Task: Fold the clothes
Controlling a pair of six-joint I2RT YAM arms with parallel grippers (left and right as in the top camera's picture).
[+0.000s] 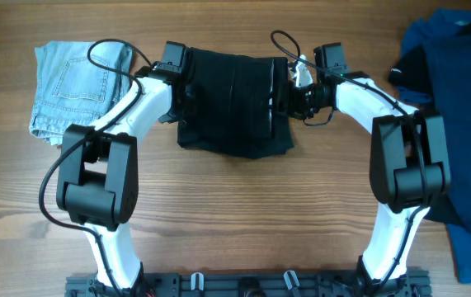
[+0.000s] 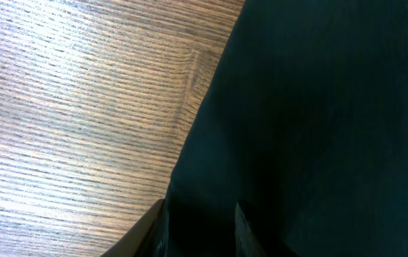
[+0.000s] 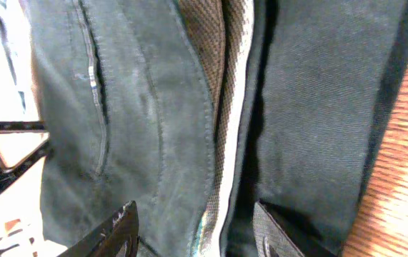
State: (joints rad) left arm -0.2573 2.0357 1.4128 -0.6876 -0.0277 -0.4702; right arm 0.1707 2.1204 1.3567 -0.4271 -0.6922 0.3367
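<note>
Black shorts (image 1: 233, 103), uneven near edge, bare table (image 1: 243, 214) in front

The worktop (image 1: 243, 223) is light brown wood with fine, darker grain lines. At the middle of its far edge, the black garment (image 1: 233, 107) is plain matte black. Close up its cloth reads as faded charcoal with tone-on-tone stitching, and its lining (image 3: 211, 64) is a tan woven mesh edged by a pale cream band. Toward the far left corner, the denim piece (image 1: 74, 87) is washed light blue, paler along the seams. By the right edge, the royal-blue garment (image 1: 466, 140) is a deep saturated blue, with a near-black piece (image 1: 412, 70) against it. The left arm (image 1: 132, 107) and right arm (image 1: 359, 95) are white with black joints.
</note>
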